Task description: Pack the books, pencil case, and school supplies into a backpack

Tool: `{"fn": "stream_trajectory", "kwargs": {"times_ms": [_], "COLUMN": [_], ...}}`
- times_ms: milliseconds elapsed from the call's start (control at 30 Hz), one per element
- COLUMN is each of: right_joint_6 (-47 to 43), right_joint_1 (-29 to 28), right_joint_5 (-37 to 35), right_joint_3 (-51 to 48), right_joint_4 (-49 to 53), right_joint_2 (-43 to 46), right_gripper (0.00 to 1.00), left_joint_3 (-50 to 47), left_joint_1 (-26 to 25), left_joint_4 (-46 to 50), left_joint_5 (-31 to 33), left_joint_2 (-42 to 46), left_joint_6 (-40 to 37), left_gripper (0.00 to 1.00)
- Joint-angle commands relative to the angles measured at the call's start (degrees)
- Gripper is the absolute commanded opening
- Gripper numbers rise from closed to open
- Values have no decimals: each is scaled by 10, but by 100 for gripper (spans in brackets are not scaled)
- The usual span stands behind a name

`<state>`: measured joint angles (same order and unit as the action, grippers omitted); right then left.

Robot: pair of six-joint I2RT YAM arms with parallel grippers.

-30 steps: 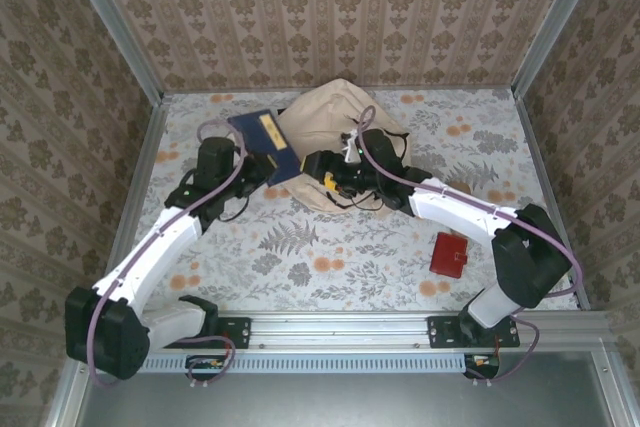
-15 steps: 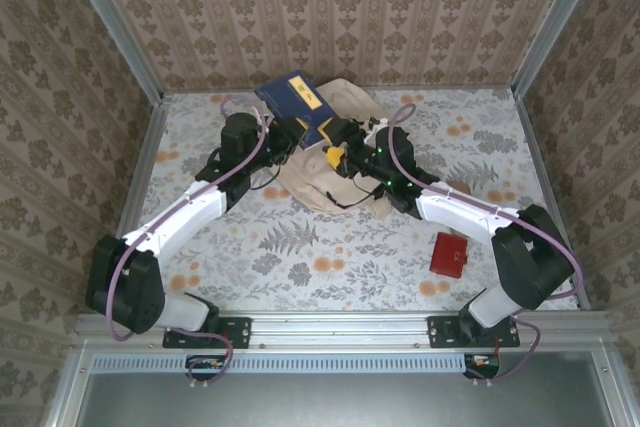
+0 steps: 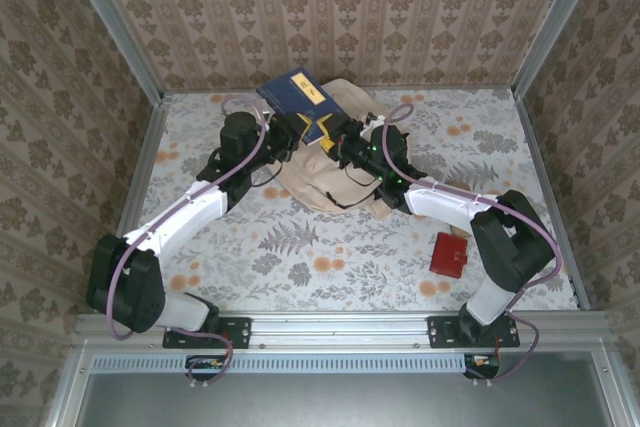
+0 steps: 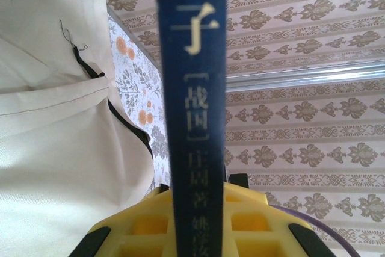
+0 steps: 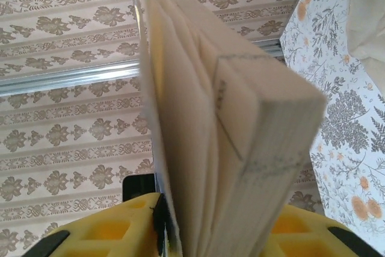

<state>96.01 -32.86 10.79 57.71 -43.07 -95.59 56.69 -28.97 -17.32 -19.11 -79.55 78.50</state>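
Moved: blue book is lifted off the table and is now held above the far side of the backpack.
Left gripper: pinched on the spine.
Right gripper: narrowed around the page edge; firm contact cannot be told.
Risk: book is dropped beside the backpack if it is released early.

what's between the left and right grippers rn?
The blue book, held up near the backpack. Left gripper pinches its spine, right gripper its page edge, per the wrist views.
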Motion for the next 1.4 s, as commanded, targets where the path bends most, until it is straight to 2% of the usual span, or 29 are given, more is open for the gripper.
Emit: {"fn": "stream_trajectory", "kwargs": {"times_ms": [0, 100, 133, 167, 333, 367, 433, 500, 633, 733, 800, 1000, 1100, 1167, 1367], "right_joint_6": [4, -19, -33, -49, -163, -197, -266, -324, -432, -485, -507, -536, -543, -547, -550], "right_joint_1": [2, 3, 3, 4, 15, 19, 28, 41, 61, 88, 109, 189, 228, 250, 286], "right_joint_5": [-10, -12, -14, -16, -36, -42, -52, -56, -91, -93, -94, -88, -87, -85, -68], "right_joint_3": [8, 5, 4, 3, -1, 0, 10, 28, 38, 40, 35, 14, 3, -1, -16], "right_joint_4": [-22, 1, 22, 44, 197, 235, 331, 431, 565, 642, 682, 775, 801, 814, 831], "right_joint_2": [1, 13, 23, 32, 105, 125, 164, 207, 281, 323, 352, 416, 441, 454, 474], "right_gripper": [29, 20, 18, 16, 10, 9, 8, 7, 7, 8, 8, 8, 8, 8, 8], "left_joint_3": [18, 19, 20, 21, 42, 49, 58, 56, 67, 109, 145, 259, 339, 390, 558], "left_joint_1": [-4, -3, -2, -2, 1, -1, -3, -7, -30, -69, -97, -158, -186, -193, -192], "left_joint_4": [-37, -22, -13, 1, 132, 170, 224, 257, 322, 398, 446, 493, 532, 551, 626], "left_joint_5": [-8, -11, -10, -10, -29, -33, -42, -44, -32, 15, 64, 89, 125, 133, 134], "left_joint_2": [11, 12, 13, 15, 17, 14, 9, 5, -11, -39, -63, -172, -236, -278, -403], "left_joint_6": [4, 2, -2, -10, -86, -108, -154, -189, -280, -376, -434, -567, -636, -663, -660], "left_gripper": [7, 10, 14, 20, 61, 67, 73, 76, 78, 78, 78, 79, 79, 79, 74]}}
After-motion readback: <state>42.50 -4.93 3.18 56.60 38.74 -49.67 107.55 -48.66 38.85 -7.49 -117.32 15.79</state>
